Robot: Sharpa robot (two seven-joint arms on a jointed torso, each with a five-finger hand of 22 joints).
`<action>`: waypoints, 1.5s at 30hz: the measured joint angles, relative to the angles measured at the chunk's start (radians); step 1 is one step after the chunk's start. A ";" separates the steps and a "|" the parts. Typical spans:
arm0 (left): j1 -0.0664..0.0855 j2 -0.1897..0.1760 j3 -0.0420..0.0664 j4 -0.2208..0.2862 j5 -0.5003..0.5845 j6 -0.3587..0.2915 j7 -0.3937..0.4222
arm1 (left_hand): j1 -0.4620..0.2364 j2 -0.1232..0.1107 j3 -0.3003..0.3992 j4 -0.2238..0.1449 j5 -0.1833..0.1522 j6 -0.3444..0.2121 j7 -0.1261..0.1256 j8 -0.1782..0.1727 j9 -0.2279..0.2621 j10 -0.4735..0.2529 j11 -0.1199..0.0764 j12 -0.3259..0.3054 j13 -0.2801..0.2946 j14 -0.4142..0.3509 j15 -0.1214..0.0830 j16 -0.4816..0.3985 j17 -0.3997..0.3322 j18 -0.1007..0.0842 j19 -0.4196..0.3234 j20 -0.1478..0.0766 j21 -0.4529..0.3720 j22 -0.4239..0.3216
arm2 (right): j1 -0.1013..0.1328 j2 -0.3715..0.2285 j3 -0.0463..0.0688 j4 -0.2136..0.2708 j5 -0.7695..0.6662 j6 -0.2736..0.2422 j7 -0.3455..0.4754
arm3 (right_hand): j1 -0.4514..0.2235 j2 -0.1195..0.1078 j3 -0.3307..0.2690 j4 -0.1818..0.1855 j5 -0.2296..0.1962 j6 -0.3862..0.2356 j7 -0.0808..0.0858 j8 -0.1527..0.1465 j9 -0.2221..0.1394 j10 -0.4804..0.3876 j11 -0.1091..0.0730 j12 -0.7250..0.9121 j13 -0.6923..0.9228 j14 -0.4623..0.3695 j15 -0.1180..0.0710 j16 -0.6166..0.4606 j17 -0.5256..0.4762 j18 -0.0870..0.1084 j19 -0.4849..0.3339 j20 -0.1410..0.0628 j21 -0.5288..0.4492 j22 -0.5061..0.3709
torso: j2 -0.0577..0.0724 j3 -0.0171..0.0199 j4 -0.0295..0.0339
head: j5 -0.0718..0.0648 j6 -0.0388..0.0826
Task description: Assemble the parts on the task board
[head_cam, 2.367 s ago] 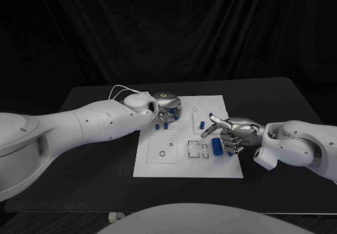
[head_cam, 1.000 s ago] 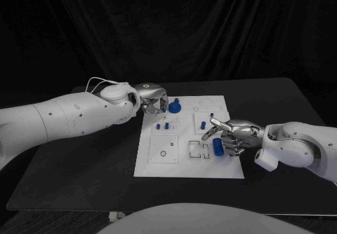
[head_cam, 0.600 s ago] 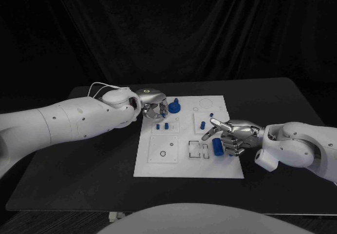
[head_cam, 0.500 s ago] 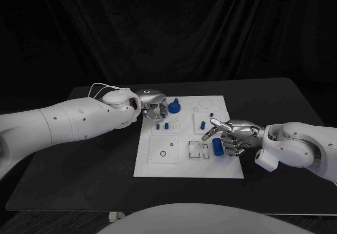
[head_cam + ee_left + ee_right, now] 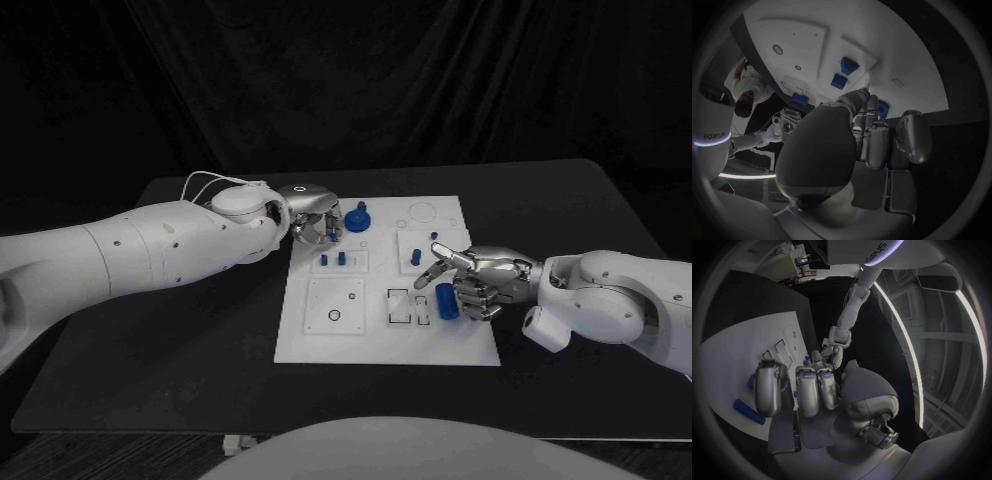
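Assembling partway: board point(image 5: 387, 335) mid-tabletop, two pegs point(image 5: 332, 259) seated, several slots empty. Left hand point(image 5: 319, 214) holds small blue piece at board's far edge. Right hand point(image 5: 479, 276) curled beside loose cylinder point(image 5: 446, 300); grip unclear.

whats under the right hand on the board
A long blue part lies on the task board beneath the right hand, beside rectangular outlines. Whether the fingers touch it is unclear; the board under the palm is covered.
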 measured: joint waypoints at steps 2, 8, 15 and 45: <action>-0.001 0.003 0.000 -0.004 0.000 0.001 -0.002 | 0.000 0.000 0.000 0.000 0.000 0.000 0.000 -0.001 0.000 0.000 0.000 0.000 -0.001 0.000 0.000 0.000 0.000 0.000 0.000 0.000 0.000 0.000 | 0.000 0.000 0.000 0.000 0.000 0.000 0.000 | 0.000 0.000 0.003 -0.003 0.000 0.000 0.000 0.000 -0.001 0.000 0.000 0.000 0.000 0.000 0.000 0.000 0.000 0.000 0.000 0.000 0.000 0.000 | 0.000 0.0001 0.0000 | 0.000 0.000; -0.004 0.014 0.000 -0.020 0.001 0.003 -0.004 | -0.001 -0.001 0.002 -0.007 0.000 -0.005 0.002 -0.007 -0.003 0.000 0.000 0.000 -0.002 0.000 0.000 0.000 0.000 0.000 0.000 0.000 0.000 0.000 | 0.000 -0.001 0.000 0.001 0.000 0.000 0.000 | 0.004 -0.004 0.003 -0.003 0.000 0.000 0.000 0.000 -0.001 0.000 0.000 0.000 0.000 0.000 0.000 0.000 0.000 0.000 0.000 0.000 0.000 0.000 | 0.000 0.0001 0.0000 | -0.004 0.000; -0.008 0.024 0.000 -0.032 0.001 0.010 -0.005 | -0.001 -0.001 0.002 -0.007 0.000 -0.011 0.003 -0.008 -0.004 -0.002 0.002 -0.004 -0.002 0.000 0.000 0.000 0.000 0.000 -0.004 0.004 -0.004 0.000 | -0.001 -0.003 0.000 0.002 0.000 0.000 0.000 | 0.004 -0.004 0.002 -0.003 0.000 0.000 0.000 0.000 -0.001 0.000 0.000 0.000 0.000 0.000 0.000 0.000 0.000 0.000 0.000 0.000 0.000 0.000 | 0.000 0.0004 0.0000 | -0.005 0.000; -0.014 0.047 0.003 -0.051 0.003 0.029 -0.006 | -0.001 -0.001 0.002 -0.007 0.000 -0.021 0.000 -0.013 -0.009 -0.001 0.003 -0.008 -0.005 0.000 0.000 -0.004 -0.001 0.000 -0.004 0.004 -0.008 0.000 | -0.002 -0.002 0.000 0.001 0.000 0.004 -0.001 | 0.004 -0.004 0.002 -0.003 0.000 0.004 0.004 0.000 -0.002 0.000 0.000 0.000 0.000 0.000 0.000 0.000 0.000 0.000 0.000 0.000 0.000 0.001 | 0.000 0.0006 0.0000 | -0.006 0.000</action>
